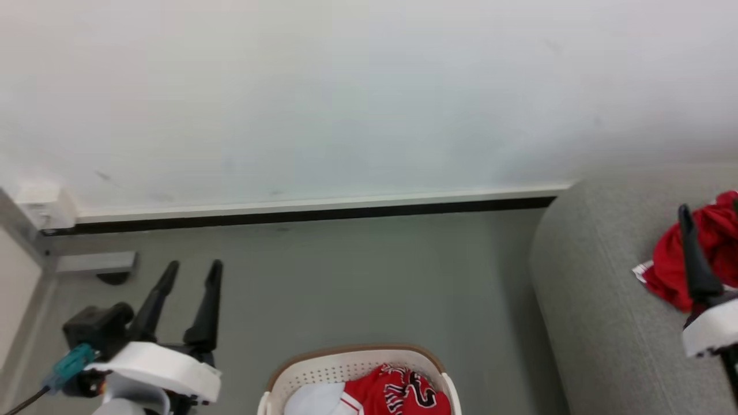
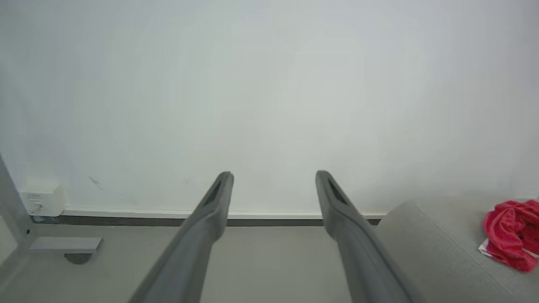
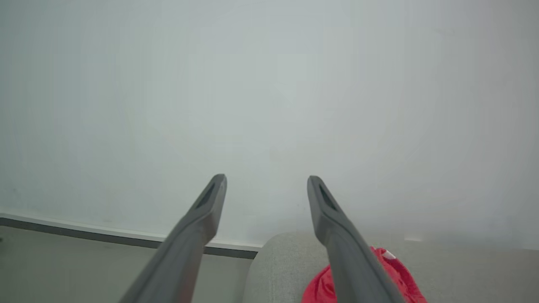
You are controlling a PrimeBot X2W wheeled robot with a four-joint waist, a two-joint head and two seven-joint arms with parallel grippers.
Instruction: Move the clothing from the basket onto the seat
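The clothing (image 1: 669, 271), thin red sports fabric with white trim: one jersey (image 1: 398, 392) in the oval white perforated plastic basket (image 1: 323, 362) with a tan rim, one bundle (image 1: 718, 227) on the large light-grey upholstered seat (image 1: 594, 300) right of the basket.
The jersey lies crumpled, black-and-white numerals up and turned sideways; neither piece shows a clear long axis. A pale lining (image 1: 314, 400) shows inside the basket. The left gripper (image 1: 194, 265), left of the basket, and the right gripper (image 3: 266, 179), by the bundle, both gape empty, pointing at the white wall (image 1: 346, 86).
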